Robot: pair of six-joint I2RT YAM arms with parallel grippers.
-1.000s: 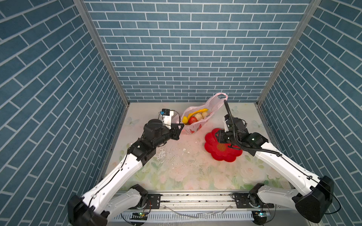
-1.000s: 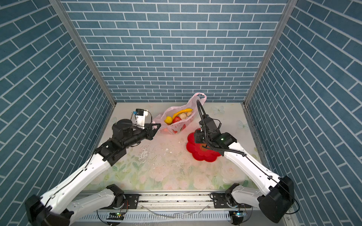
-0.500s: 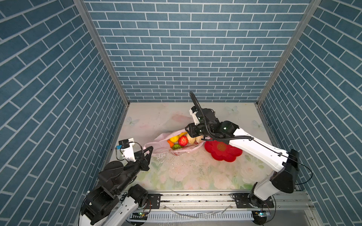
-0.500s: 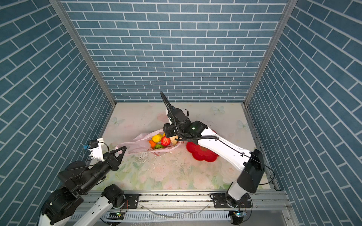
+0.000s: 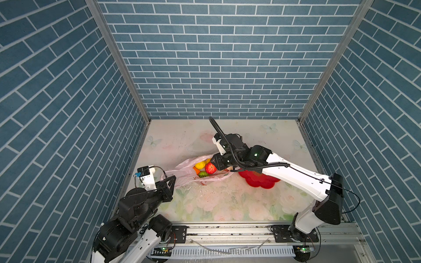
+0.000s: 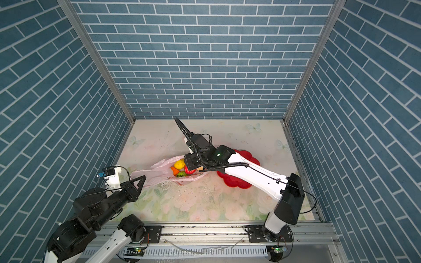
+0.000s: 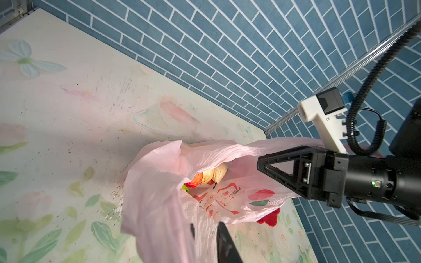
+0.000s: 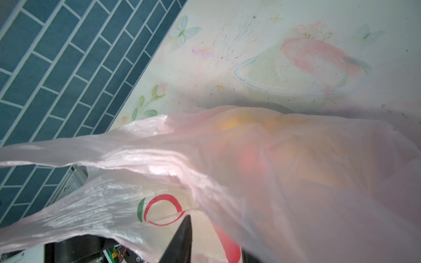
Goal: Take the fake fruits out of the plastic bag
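We see the left arm folded low at the near left corner, forearm angled toward the table's middle; the left gripper (image 5: 172, 179) meets the stretched handle of the plastic bag (image 5: 182, 173); in the left wrist view its fingers (image 7: 224, 243) stand close together with pink film pinched between them. The right arm rises from the near right rail; its long white forearm reaches across the red flower-shaped dish (image 5: 262, 183); the right gripper (image 7: 262, 165) pokes sideways into the bag's mouth under draped film; its jaws are partly apart. The bag stands upright on the table (image 5: 227, 200); the fake fruits (image 5: 210, 168) sit inside it, red, yellow and green showing.
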